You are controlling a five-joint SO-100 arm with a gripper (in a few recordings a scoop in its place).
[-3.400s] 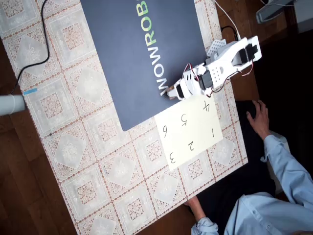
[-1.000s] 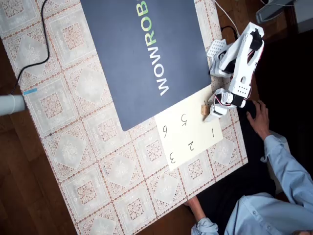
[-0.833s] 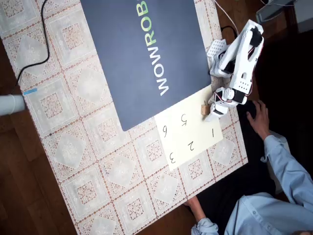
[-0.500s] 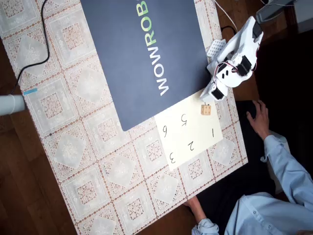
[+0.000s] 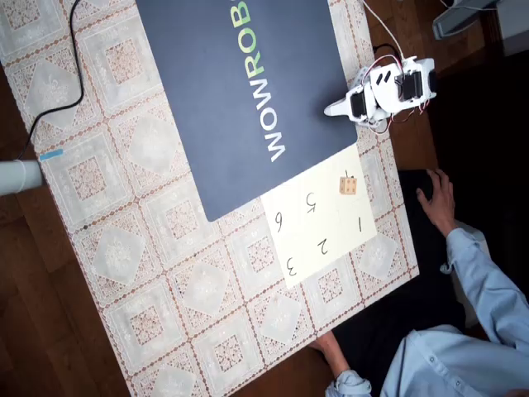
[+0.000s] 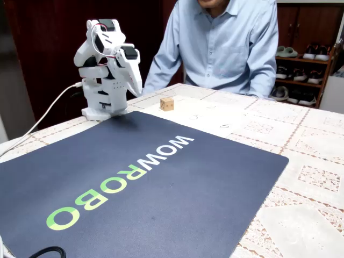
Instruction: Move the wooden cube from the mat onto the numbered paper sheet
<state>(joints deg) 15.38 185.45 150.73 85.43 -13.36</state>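
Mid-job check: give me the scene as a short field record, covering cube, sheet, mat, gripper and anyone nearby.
wooden cube: resting on the numbered paper sheet, at its corner by the 4; free of the gripper
numbered paper sheet: on the tablecloth, overlapping the mat's edge
mat: dark, WOWROBO lettering, nothing on it
gripper: folded back near the arm's base, over the mat's edge, holding nothing; fingers look closed
person: seated behind the table, one hand beside the sheet
task state: cube appears placed

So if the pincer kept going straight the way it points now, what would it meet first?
Probably the mat. In the overhead view the pincer points over the mat's edge, away from the cube; in the fixed view it angles downward. Depth is uncertain.
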